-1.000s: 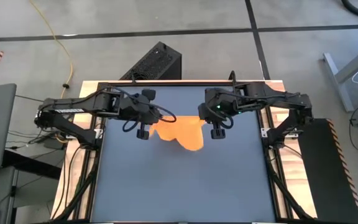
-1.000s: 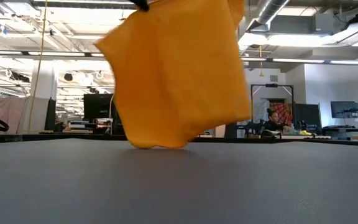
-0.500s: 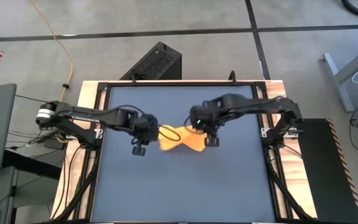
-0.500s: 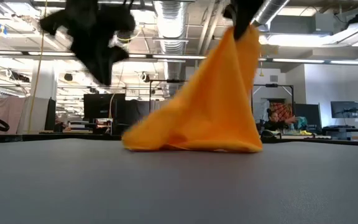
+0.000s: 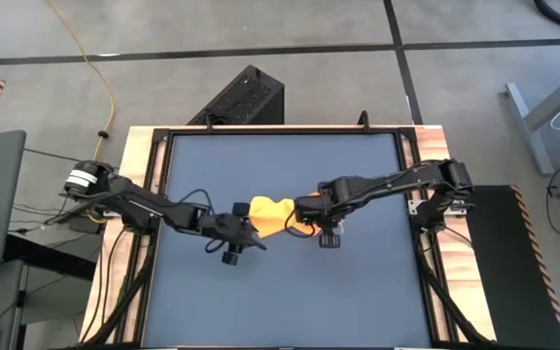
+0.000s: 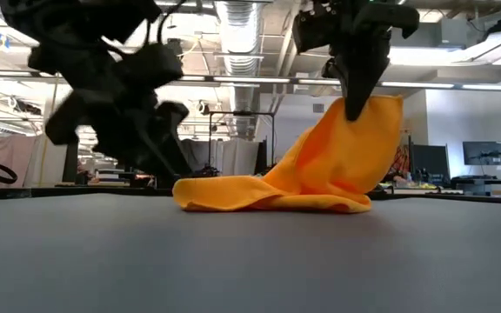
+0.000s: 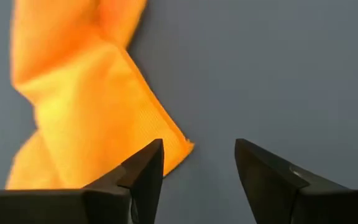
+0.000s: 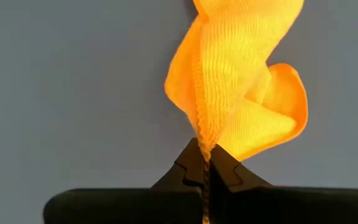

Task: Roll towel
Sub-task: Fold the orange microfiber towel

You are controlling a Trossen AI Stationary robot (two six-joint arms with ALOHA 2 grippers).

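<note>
On the dark blue tabletop (image 5: 280, 292), the robot's two arms meet near the centre over a crumpled yellow towel (image 5: 270, 216). The right gripper (image 8: 205, 167), fingers pinched tight on one edge of the cloth, holds that end raised while the rest lies heaped on the surface. The left gripper (image 7: 199, 163) sits low beside the towel's corner, fingers spread apart and gripping nothing.
</note>
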